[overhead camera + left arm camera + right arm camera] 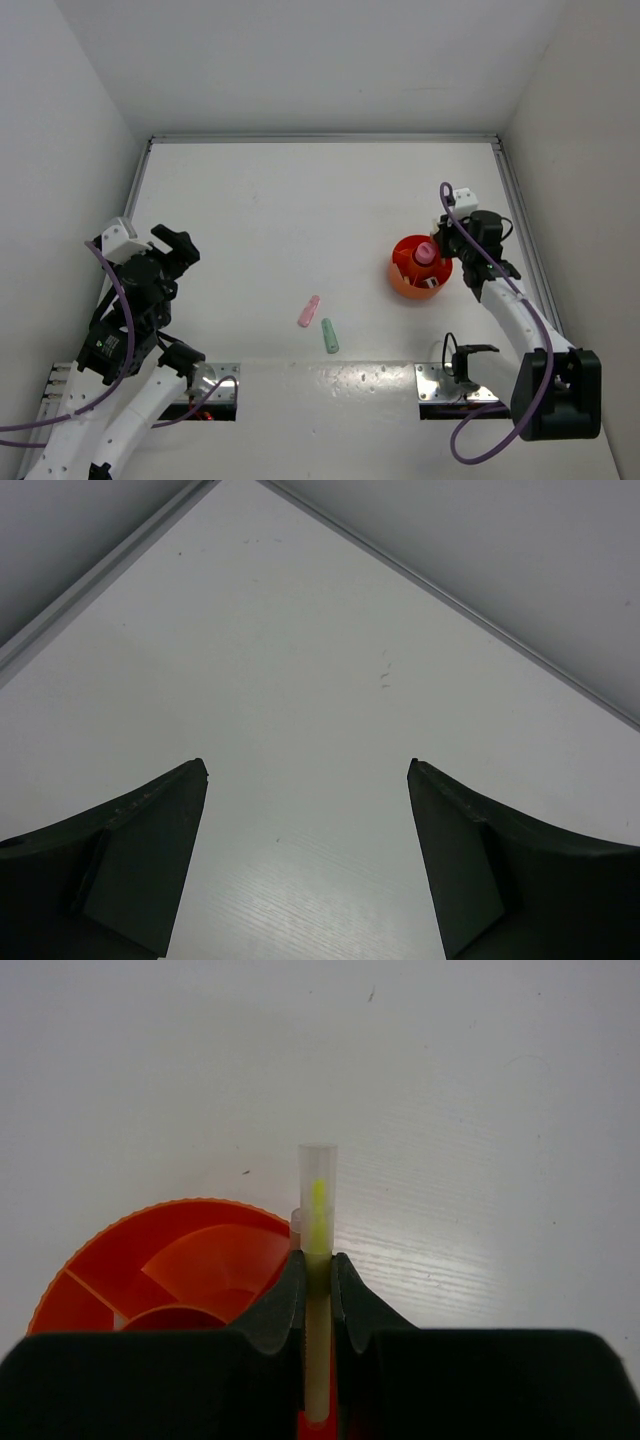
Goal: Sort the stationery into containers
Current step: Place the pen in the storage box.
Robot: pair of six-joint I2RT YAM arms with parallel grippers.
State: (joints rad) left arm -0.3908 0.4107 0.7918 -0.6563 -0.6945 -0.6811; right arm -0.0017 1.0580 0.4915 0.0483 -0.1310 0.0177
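Observation:
The round orange-red tub stands at the right of the table, with a pink-capped item and small blocks inside. My right gripper hangs over its far right rim, shut on a thin yellow stick with a clear cap. In the right wrist view the gripper holds the stick just beside the tub's rim. A pink stubby marker and a mint-green marker lie near the table's front middle. My left gripper is open and empty at the left; its view holds only bare table.
White walls enclose the table on three sides. A metal rail runs along the far edge. Mounting plates sit at the near edge by the arm bases.

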